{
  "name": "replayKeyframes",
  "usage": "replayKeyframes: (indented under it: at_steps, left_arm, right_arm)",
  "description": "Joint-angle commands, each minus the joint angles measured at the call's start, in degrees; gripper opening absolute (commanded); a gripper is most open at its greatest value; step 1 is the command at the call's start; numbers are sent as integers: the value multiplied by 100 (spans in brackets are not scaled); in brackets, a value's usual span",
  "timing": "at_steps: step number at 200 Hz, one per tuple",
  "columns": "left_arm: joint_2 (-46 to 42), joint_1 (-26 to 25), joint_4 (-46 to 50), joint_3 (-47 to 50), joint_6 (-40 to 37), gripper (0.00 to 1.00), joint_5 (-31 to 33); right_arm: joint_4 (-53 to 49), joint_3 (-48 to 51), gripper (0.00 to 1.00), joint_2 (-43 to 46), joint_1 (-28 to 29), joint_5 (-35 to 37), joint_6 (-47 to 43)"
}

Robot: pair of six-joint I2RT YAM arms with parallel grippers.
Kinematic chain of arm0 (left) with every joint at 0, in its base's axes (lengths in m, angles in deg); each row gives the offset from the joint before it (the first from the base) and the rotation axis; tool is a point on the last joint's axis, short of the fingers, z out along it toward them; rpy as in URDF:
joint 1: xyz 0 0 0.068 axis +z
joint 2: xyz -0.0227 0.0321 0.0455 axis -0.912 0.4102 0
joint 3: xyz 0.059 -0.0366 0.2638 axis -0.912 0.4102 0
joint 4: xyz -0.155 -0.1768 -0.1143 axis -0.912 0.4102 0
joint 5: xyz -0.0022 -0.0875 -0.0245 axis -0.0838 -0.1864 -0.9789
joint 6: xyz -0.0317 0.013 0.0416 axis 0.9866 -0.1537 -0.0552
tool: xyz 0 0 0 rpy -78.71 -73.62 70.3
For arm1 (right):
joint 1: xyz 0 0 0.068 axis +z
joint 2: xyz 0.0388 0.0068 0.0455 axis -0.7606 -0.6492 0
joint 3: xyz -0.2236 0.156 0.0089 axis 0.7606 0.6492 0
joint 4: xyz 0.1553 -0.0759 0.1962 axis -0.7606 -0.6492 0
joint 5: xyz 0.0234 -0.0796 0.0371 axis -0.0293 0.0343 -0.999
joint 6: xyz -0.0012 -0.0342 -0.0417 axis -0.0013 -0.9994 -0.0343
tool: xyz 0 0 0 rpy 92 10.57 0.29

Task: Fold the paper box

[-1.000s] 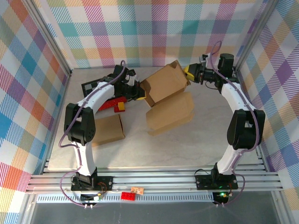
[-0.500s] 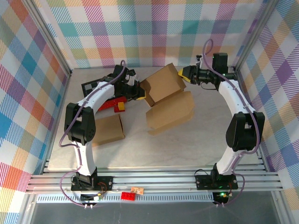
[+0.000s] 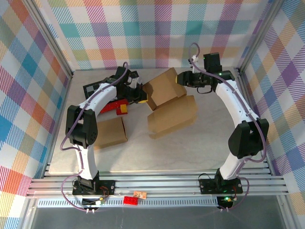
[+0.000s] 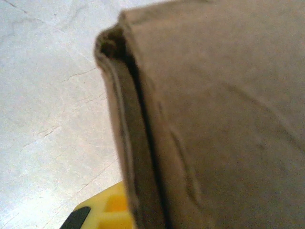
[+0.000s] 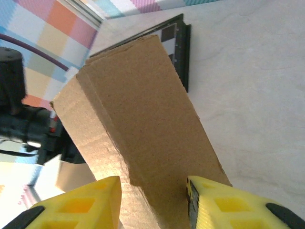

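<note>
Pale marbled tabletop (image 3: 200, 143) fenced by bright plaid walls (image 3: 157, 33) is what I have on the overhead feed. Toward the far middle sits the brown cardboard box (image 3: 164, 88), half formed, its long axis running left to right with the right end swung a little toward the back wall. Its open side faces up, toward the overhead camera; I see bare inner wall there but cannot make out anything inside. The left claw is clamped on the box's left edge. Its wrist feed has the cardboard (image 4: 214, 119) at very close range, a doubled edge running top to bottom, with a yellow fingertip (image 4: 102, 214) just beneath.

The right claw (image 3: 181, 78) is at the box's right end. On its wrist feed the box (image 5: 138, 124) stretches away from the lens as a long slab. The near end lies beyond the two yellow fingers (image 5: 81, 202), which stand partly apart; whether they press it I cannot tell. Beyond the far end lies a flat black panel (image 5: 181, 47).

Just on the near side of the box lies its own open lid, joined to it. A second folded cardboard piece (image 3: 110, 132) lies flat beside the left arm, well apart from both. A red and yellow piece (image 3: 114, 106) lies near the left claw
</note>
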Motion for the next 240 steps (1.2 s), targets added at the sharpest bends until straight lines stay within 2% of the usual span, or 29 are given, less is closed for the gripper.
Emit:
replayKeyframes:
  at_steps: [1,43,95,126,164,187,213,240]
  left_arm:
    - [-205,-32,213,-187,-192,0,-58]
    - [-210,-81,400,-243,-339,0,30]
    - [-167,-142,633,-378,-517,0,103]
    - [-136,-175,734,-475,-561,0,161]
    - [-31,-273,964,-695,-555,0,404]
    - [35,-360,1128,-834,-457,0,652]
    - [89,-462,1279,-927,-291,0,932]
    - [142,-567,1444,-1020,-122,0,1178]
  right_arm:
    - [-453,-180,44,98,199,965,-598]
    - [-550,-206,49,-13,523,2150,-1004]
    - [-631,-419,52,-281,786,2694,-1310]
    - [-722,-600,42,-478,1050,3617,-1368]
    - [-961,-884,17,-764,1449,5091,-1247]
    - [-1219,-1046,6,-939,1580,5760,-955]
    - [-1666,-1225,0,-1140,1642,6253,-417]
    - [-2299,-1467,0,-1412,1733,6636,269]
